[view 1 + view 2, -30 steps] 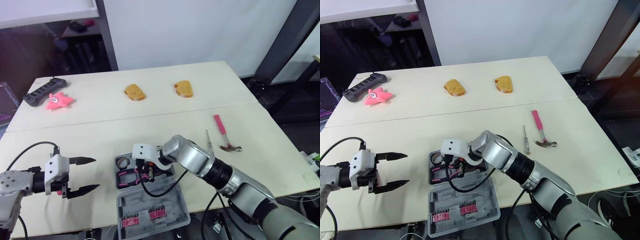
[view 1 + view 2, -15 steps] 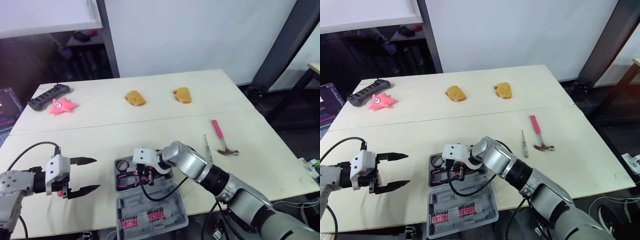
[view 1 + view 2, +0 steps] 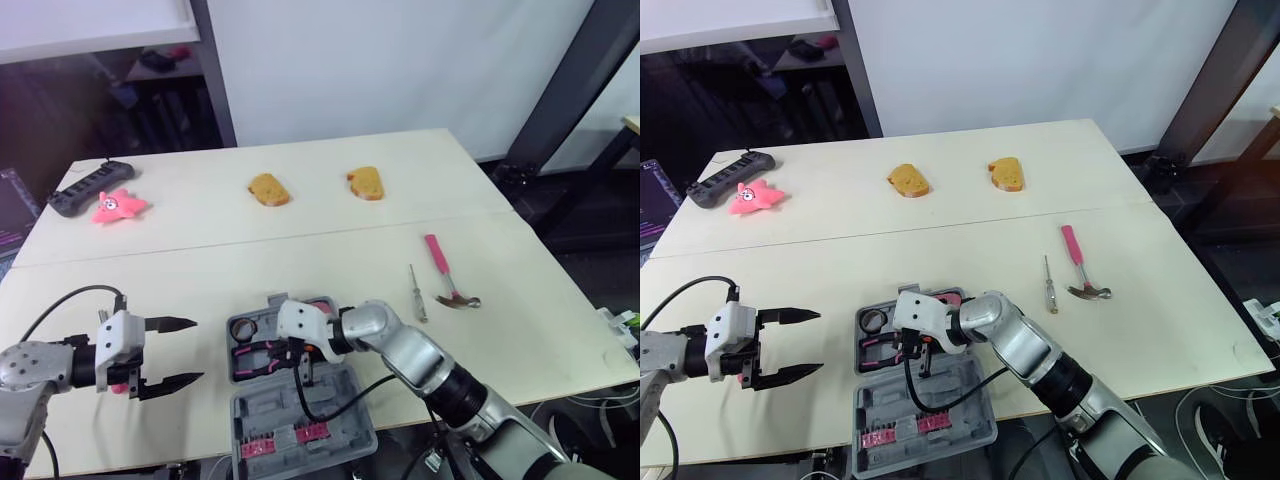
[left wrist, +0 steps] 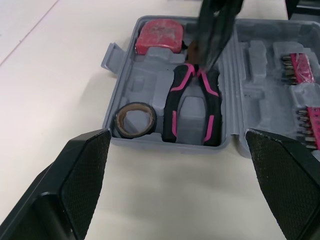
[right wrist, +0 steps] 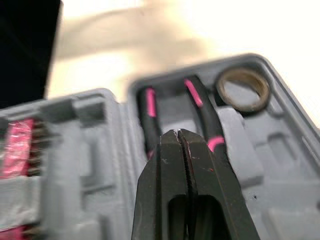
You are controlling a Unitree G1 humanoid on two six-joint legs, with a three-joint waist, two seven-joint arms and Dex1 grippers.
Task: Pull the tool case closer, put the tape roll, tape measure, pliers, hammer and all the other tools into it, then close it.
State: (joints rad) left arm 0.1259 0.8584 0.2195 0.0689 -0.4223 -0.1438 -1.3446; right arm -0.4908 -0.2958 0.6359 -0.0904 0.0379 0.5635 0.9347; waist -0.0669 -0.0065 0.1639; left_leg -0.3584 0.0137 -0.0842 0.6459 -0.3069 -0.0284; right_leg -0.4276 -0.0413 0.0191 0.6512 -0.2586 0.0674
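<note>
The grey tool case [image 3: 342, 435] lies open at the table's front edge. In its far half lie the tape roll [image 3: 247, 326], the pink-handled pliers [image 4: 192, 107] and a red tape measure [image 4: 160, 36]. My right gripper [image 3: 302, 372] hangs just above the pliers with its fingers [image 5: 178, 150] pressed together and nothing between them. My left gripper [image 3: 170, 353] stands open over bare table to the left of the case. The pink-handled hammer [image 3: 445, 275] and a screwdriver [image 3: 415, 292] lie on the table to the right.
Two pieces of bread [image 3: 269, 187] [image 3: 365, 183] lie at the back of the table. A pink star toy [image 3: 118, 205] and a black power strip [image 3: 85, 188] sit at the back left. The case's near half, holding pink bit racks [image 3: 280, 438], overhangs the front edge.
The camera has shifted. My right gripper has drawn a little toward the near side of the case, above the pliers, which stay in their slot. The left gripper has not moved.
</note>
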